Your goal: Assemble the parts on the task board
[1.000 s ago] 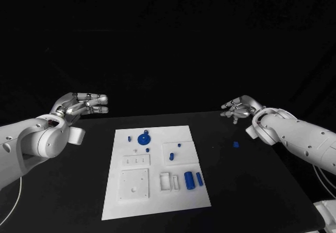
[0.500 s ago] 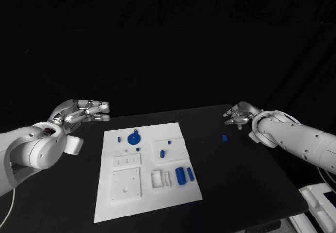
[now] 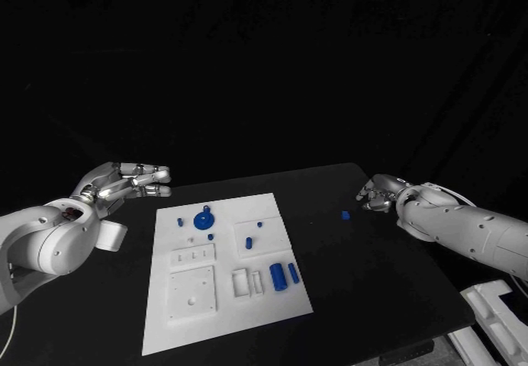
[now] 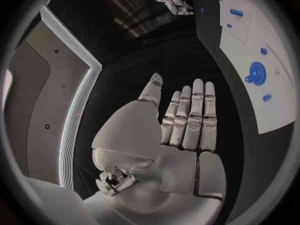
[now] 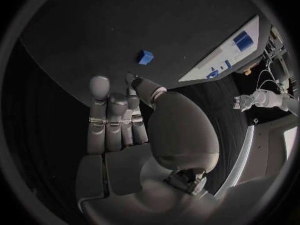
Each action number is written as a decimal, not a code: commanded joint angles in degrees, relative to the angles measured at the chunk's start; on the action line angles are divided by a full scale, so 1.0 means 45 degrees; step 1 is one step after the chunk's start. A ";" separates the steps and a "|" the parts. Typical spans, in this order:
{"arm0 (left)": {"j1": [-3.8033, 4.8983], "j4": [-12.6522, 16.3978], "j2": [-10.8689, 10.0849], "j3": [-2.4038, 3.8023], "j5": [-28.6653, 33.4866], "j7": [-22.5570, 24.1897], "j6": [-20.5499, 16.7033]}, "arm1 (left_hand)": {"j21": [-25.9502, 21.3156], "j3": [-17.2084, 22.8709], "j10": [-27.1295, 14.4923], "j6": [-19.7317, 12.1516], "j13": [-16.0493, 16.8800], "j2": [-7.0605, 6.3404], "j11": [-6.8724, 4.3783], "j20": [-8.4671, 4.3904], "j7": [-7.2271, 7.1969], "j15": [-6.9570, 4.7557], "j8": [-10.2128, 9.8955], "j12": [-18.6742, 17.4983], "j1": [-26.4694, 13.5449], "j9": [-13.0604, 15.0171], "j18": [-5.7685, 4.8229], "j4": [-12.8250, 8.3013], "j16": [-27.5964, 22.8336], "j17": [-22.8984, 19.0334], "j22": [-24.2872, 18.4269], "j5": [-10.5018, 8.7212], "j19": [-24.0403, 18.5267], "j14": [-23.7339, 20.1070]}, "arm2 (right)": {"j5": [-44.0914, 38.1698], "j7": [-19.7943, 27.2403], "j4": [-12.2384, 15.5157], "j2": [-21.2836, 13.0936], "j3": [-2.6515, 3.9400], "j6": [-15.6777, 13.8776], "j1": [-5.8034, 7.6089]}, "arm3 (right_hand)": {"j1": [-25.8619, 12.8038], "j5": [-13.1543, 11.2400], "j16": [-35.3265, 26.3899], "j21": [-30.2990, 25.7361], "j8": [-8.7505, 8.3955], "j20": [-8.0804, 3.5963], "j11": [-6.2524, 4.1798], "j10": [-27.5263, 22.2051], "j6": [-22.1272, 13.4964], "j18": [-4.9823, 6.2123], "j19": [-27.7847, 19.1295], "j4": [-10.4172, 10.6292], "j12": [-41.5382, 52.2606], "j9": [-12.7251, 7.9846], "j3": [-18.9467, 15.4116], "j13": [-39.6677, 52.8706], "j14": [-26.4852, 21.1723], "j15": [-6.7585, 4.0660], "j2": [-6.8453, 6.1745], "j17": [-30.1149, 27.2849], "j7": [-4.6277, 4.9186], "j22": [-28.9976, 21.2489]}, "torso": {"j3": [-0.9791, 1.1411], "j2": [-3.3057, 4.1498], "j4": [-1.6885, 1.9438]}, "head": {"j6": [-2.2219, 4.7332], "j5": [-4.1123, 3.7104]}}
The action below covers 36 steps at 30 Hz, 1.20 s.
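The white task board [image 3: 226, 305] is seen at the middle of the black table [image 3: 363, 267], with a round blue part [image 3: 204, 222] toward its 12 o'clock end, blue cylinders [image 3: 279, 275] near its 3 o'clock edge, and one small blue part [image 3: 344, 216] lying off the board on the table at about 2 o'clock from it. The left hand [image 3: 127, 180] is held released, fingers straight and holding nothing, beyond the board's 10 o'clock corner. The right hand [image 3: 378, 192] is empty and loosely curled, just beside the stray part at its 2 o'clock, apart from it

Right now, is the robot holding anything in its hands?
No. The left hand and right hand both hold nothing. A small blue part lies on the table, untouched.
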 commanded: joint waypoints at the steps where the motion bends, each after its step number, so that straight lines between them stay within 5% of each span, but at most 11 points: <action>1: 0.0000 0.0028 0.0016 0.0007 0.0047 0.0085 0.0230 | 0.0044 -0.0090 -0.0093 -0.0055 0.0011 0.0106 -0.0019 -0.0037 -0.0001 0.0026 0.0026 0.0004 -0.0022 0.0010 -0.0200 -0.0015 0.0027 -0.0008 -0.0022 -0.0038 -0.0016 -0.0029 | -0.1175 0.0716 -0.0126 0.0070 -0.0155 -0.0888 -0.0045 | 0.0098 -0.0216 0.0317 0.0341 0.0004 0.0016 -0.0029 0.0552 0.0022 -0.0259 0.0347 0.0230 0.0746 0.0012 -0.0298 0.0717 0.0286 0.0021 -0.0050 0.0402 -0.0108 0.0387 | 0.0000 0.0009 -0.0022 | 0.0029 -0.0059; 6: -0.0003 0.0031 0.0034 0.0006 0.0053 0.0101 0.0263 | 0.0052 -0.0103 -0.0096 -0.0056 0.0012 0.0115 -0.0017 -0.0031 -0.0001 0.0029 0.0024 0.0007 -0.0041 0.0010 -0.0194 -0.0007 0.0029 -0.0009 -0.0043 -0.0096 -0.0017 -0.0030 | -0.1790 0.0927 -0.0340 0.0194 -0.0543 -0.1306 -0.0071 | 0.0308 -0.0274 0.0392 0.0320 0.0002 0.0012 -0.0053 0.0889 -0.0047 -0.0349 0.0634 0.0470 0.1069 0.0011 -0.0590 0.1224 0.0501 0.0021 -0.0147 0.0818 -0.0184 0.0751 | -0.0034 0.0011 0.0011 | 0.0048 -0.0159; 11: -0.0011 0.0032 0.0037 0.0006 0.0058 0.0090 0.0318 | 0.0057 -0.0124 -0.0130 -0.0103 0.0012 0.0101 -0.0004 -0.0028 0.0015 0.0030 0.0019 0.0003 -0.0080 0.0007 -0.0190 0.0016 0.0033 -0.0008 -0.0054 -0.0144 -0.0016 -0.0027 | -0.2071 0.1074 -0.0520 0.0408 -0.0722 -0.1911 -0.0080 | 0.0484 -0.0324 0.0374 0.0305 0.0003 -0.0096 -0.0108 0.1233 -0.0255 -0.0498 0.0851 0.0738 0.1207 0.0008 -0.0992 0.1626 0.0689 -0.0054 -0.0270 0.1085 -0.0258 0.1060 | -0.0014 0.0032 0.0003 | 0.0079 -0.0167; 20: -0.0031 0.0016 0.0071 0.0006 0.0078 0.0056 0.0406 | 0.0063 -0.0132 -0.0192 -0.0197 0.0013 0.0088 0.0017 -0.0018 0.0050 0.0038 0.0020 0.0007 -0.0109 0.0007 -0.0182 0.0061 0.0040 -0.0008 -0.0077 -0.0196 -0.0015 -0.0031 | -0.2123 0.0971 -0.0791 0.0756 -0.0808 -0.2017 -0.0108 | 0.0339 -0.0320 0.0274 0.0115 0.0042 -0.0054 0.0010 0.1539 -0.0303 -0.0552 0.1002 0.1067 0.1416 0.0027 -0.1611 0.2170 0.0821 0.0009 -0.0486 0.1273 -0.0181 0.1292 | 0.0002 0.0048 0.0032 | 0.0058 -0.0137; 27: -0.0037 0.0010 0.0046 0.0006 0.0081 0.0014 0.0422 | 0.0063 -0.0140 -0.0249 -0.0275 0.0012 0.0053 0.0035 -0.0011 0.0068 0.0046 0.0024 0.0004 -0.0125 0.0010 -0.0177 0.0087 0.0040 -0.0009 -0.0086 -0.0210 -0.0016 -0.0040 | -0.2220 0.0440 -0.0872 0.0854 -0.0848 -0.1443 -0.0264 | -0.0329 -0.0319 0.0369 0.0131 0.0012 0.0111 0.0317 0.1591 0.0554 -0.0478 0.1128 0.1856 0.1493 0.0031 -0.2781 0.2344 0.0908 0.0204 -0.0527 0.1407 -0.0078 0.1408 | 0.0045 0.0088 0.0007 | -0.0005 -0.0053; 32: -0.0038 0.0014 0.0033 0.0006 0.0081 -0.0017 0.0430 | 0.0061 -0.0136 -0.0277 -0.0300 0.0013 0.0034 0.0044 -0.0006 0.0077 0.0051 0.0023 0.0007 -0.0125 0.0011 -0.0173 0.0104 0.0040 -0.0009 -0.0092 -0.0228 -0.0019 -0.0047 | -0.2305 -0.0005 -0.0877 0.0890 -0.0855 -0.1277 -0.0318 | -0.0239 -0.0327 0.0399 0.0077 0.0059 0.0171 0.0354 0.1649 0.0833 -0.0375 0.1242 0.2361 0.1486 0.0053 -0.3266 0.2463 0.0965 0.0229 -0.0584 0.1521 -0.0052 0.1537 | 0.0025 0.0065 0.0015 | -0.0067 -0.0051; 36: -0.0038 0.0014 0.0025 0.0006 0.0082 -0.0043 0.0442 | 0.0060 -0.0128 -0.0312 -0.0351 0.0014 0.0019 0.0054 0.0000 0.0090 0.0055 0.0026 0.0009 -0.0132 0.0012 -0.0168 0.0138 0.0044 -0.0008 -0.0097 -0.0250 -0.0023 -0.0050 | -0.2212 -0.0416 -0.0793 0.0914 -0.0856 -0.1143 -0.0336 | -0.1050 -0.0330 0.0497 0.0206 0.0015 0.0131 0.0329 0.1712 0.0925 -0.0382 0.1328 0.3052 0.1516 0.0039 -0.3786 0.2521 0.1030 0.0183 -0.0756 0.1622 -0.0090 0.1662 | 0.0013 0.0057 0.0022 | -0.0096 -0.0049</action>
